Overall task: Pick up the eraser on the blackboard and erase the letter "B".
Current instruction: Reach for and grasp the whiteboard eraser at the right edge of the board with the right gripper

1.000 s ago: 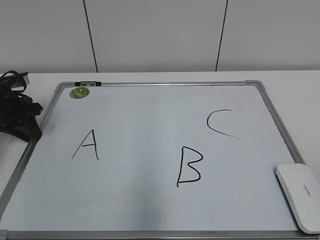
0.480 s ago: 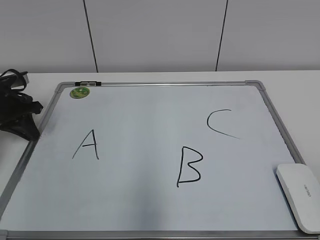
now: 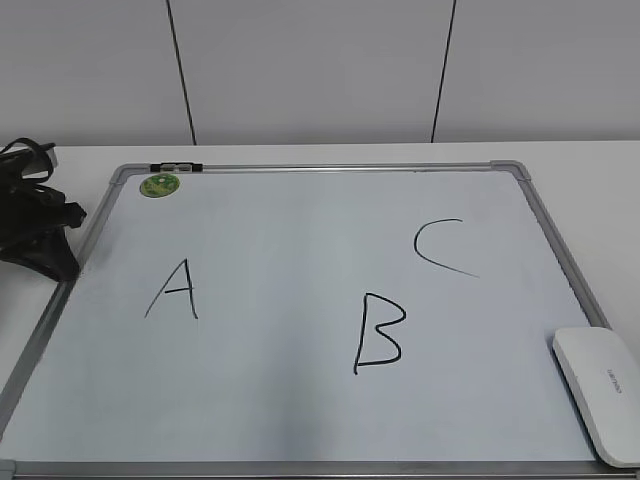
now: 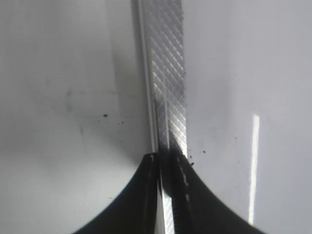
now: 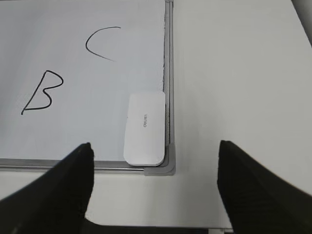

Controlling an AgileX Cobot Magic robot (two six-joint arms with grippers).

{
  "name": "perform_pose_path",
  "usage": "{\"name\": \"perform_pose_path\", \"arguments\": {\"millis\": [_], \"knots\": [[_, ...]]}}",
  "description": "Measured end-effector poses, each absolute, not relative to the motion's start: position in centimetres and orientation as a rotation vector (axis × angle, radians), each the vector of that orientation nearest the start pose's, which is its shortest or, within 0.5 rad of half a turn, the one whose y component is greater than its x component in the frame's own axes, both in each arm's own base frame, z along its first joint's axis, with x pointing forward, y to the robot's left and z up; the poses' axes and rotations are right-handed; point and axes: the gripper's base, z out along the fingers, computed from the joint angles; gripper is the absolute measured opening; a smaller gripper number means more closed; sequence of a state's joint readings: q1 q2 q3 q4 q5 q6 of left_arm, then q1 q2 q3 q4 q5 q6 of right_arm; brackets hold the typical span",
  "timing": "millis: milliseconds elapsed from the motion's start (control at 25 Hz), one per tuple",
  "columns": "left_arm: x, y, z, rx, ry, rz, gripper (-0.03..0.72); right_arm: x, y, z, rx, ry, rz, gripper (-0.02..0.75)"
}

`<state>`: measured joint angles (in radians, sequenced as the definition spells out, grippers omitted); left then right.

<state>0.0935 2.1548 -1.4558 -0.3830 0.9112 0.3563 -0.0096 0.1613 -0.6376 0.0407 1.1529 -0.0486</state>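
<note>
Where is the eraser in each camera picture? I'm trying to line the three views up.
Exterior view: the eraser lies at the lower right, on the blackboard by its right frame.
Left wrist view: not in it; only a strip of frame shows.
Right wrist view: the eraser sits low at centre, in the board's corner.
Shared landmark: the letter "B", left of the eraser.

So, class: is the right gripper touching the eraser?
Apart. In the right wrist view the right gripper has its fingers spread wide, with bare table between them and the eraser.
</note>
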Motion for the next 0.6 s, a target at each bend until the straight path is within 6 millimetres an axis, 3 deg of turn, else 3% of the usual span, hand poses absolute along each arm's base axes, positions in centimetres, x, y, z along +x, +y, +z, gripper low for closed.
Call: {"name": "perform_pose_path", "arguments": {"millis": [240,440,600], "knots": [[41.4,1.2,12.5,0.048,2.995,-0.440,0.034,4.4,0.5,33.8,-0.046,2.261,0.044,0.587],[41.4,1.1,12.5,0.047,2.996,-0.444,0.034,7.5,0.6,33.3,-0.041,2.359,0.077,0.587],[41.4,1.1,12.5,0.045,2.995,-0.446,0.034,10.1,1.1,31.7,-0.066,2.551,0.149,0.587]]}}
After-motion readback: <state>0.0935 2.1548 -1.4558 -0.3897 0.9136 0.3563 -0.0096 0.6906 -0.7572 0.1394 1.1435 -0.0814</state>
